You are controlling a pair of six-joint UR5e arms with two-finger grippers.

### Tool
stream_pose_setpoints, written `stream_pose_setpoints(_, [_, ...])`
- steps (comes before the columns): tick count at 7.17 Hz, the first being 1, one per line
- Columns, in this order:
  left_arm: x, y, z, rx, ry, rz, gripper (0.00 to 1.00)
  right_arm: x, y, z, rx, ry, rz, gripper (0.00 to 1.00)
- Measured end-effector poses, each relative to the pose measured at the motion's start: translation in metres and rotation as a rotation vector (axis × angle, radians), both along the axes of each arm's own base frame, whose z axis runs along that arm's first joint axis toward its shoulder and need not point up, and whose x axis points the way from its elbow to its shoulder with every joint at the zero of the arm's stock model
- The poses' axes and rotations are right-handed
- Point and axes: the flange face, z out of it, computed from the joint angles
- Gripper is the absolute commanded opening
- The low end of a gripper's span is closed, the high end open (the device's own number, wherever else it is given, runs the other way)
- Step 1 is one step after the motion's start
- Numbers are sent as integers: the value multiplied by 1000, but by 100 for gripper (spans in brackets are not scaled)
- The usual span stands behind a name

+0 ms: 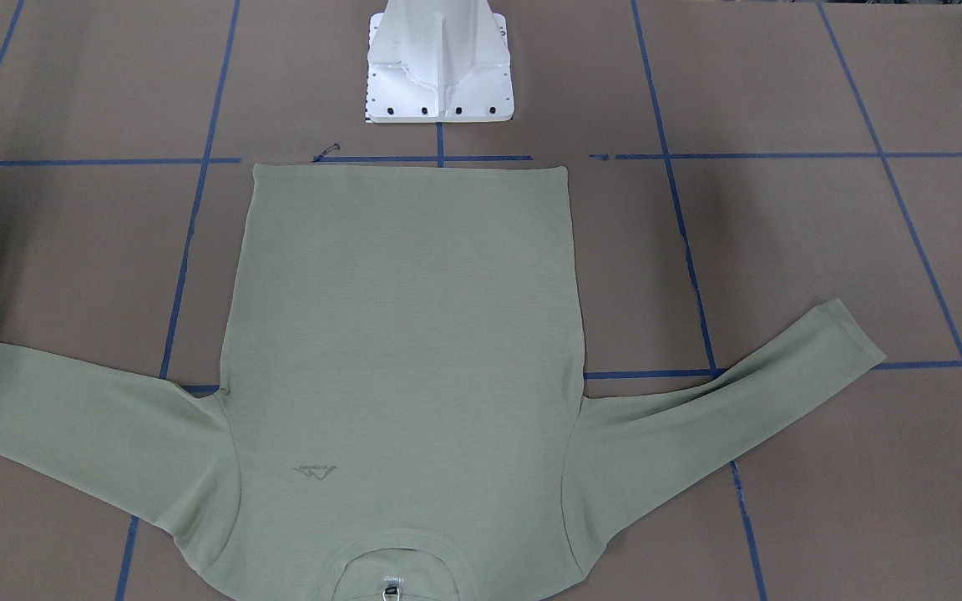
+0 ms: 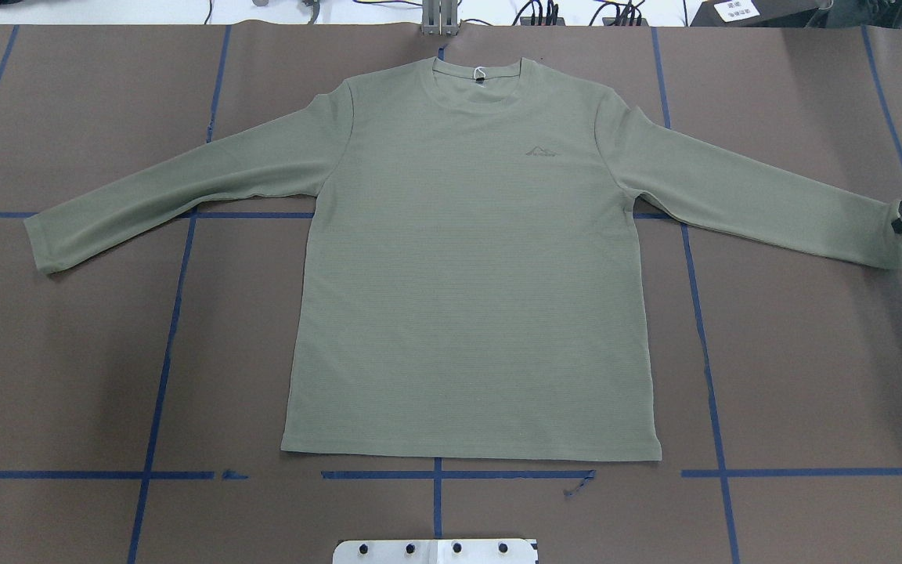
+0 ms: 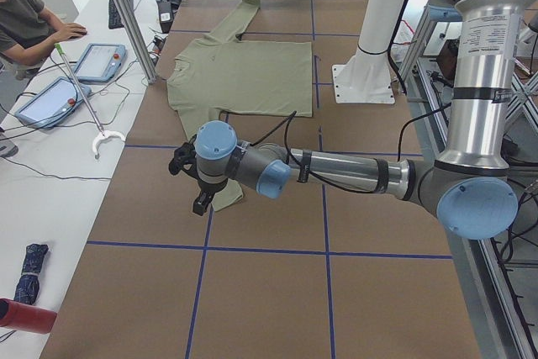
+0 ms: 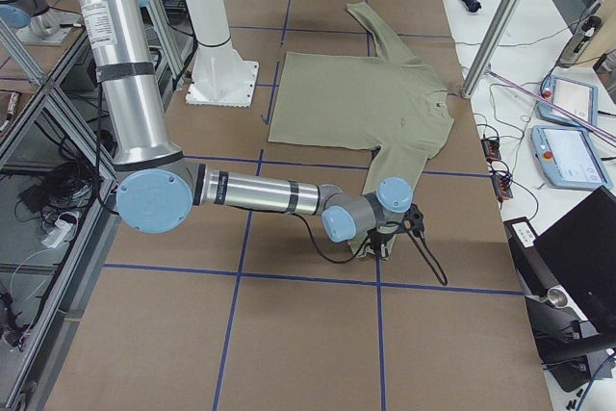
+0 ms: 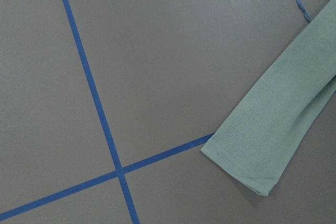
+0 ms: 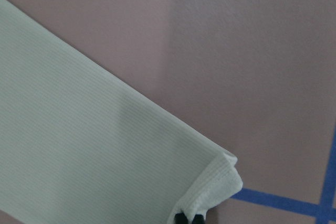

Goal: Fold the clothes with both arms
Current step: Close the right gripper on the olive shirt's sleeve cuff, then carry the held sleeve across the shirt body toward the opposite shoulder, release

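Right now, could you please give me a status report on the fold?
Right gripper shut on shirt cuff, corner lifted. Left gripper over other cuff, state unclear. Shirt flat, unfolded. Nothing on top of it.

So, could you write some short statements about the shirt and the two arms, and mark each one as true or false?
1. The shirt lies flat with its chest logo facing up. True.
2. Both sleeves are folded over the body. False: each sleeve lies spread out to its side.
3. The jaws of the right arm pinch one cuff. True.
4. The neck is the part nearest the robot's base. False: the hem is nearest the white pedestal base.
5. The left arm reaches to the end of the other sleeve. True.
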Motion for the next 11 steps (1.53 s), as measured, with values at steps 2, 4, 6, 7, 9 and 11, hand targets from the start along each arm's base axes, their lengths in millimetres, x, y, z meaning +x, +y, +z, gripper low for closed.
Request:
stream_pose_setpoints(2, [0,-1,-1,2,0,1,100,-43,-44,-97,22,-93,30,0])
stream_pose_setpoints(4, [0,-2,-3,4,1,0,100,-139,-80,-230,43,-144,60,0])
stream_pose_setpoints(6, [0,-5,-2,3,-1,0,100,-226,-85,-360,10,-199,140,0])
stream_pose_setpoints(7, [0,-6,-2,2,-2,-1,100,-271,-73,-418,14,-225,165,0])
stream_pose_setpoints(9, [0,-8,1,-3,-5,-2,100,-381,-16,-501,57,-243,229,0])
stream_pose_setpoints(11, [0,-8,7,-12,-8,-2,100,-456,25,-526,80,-225,275,0])
